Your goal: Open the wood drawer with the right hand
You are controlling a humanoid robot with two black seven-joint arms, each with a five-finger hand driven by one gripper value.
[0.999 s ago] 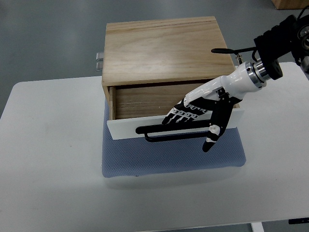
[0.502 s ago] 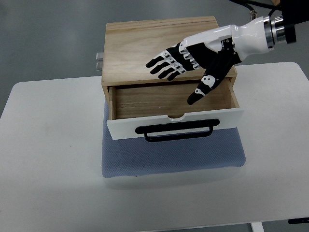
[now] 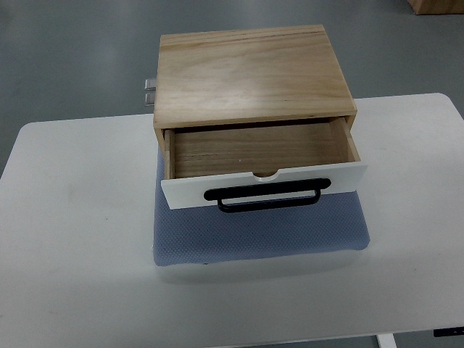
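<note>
Top-down view of a white bench (image 3: 80, 239). Near its far edge, sitting on a blue-grey mat (image 3: 261, 235), a wooden box (image 3: 250, 72) with one drawer (image 3: 261, 163). Drawer pulled partway out toward the near side, white front panel overhanging the mat, black bar handle (image 3: 264, 196) across the front. Bare wood bottom visible inside, nothing stored there as far as can be seen. Small metal fitting (image 3: 148, 90) poking out from the box's left rear corner. Grey floor beyond the bench.

No robot hand anywhere in frame, neither left nor right, so impossible to tell whether fingers are spread, pressed together or pinching anything. Nothing touching the handle.

Judging by this: opening looks done, with the drawer clearly open and its inside exposed. Possibly room to slide out further, but hard to say how deep the drawer runs. Little or nothing left of the task.
</note>
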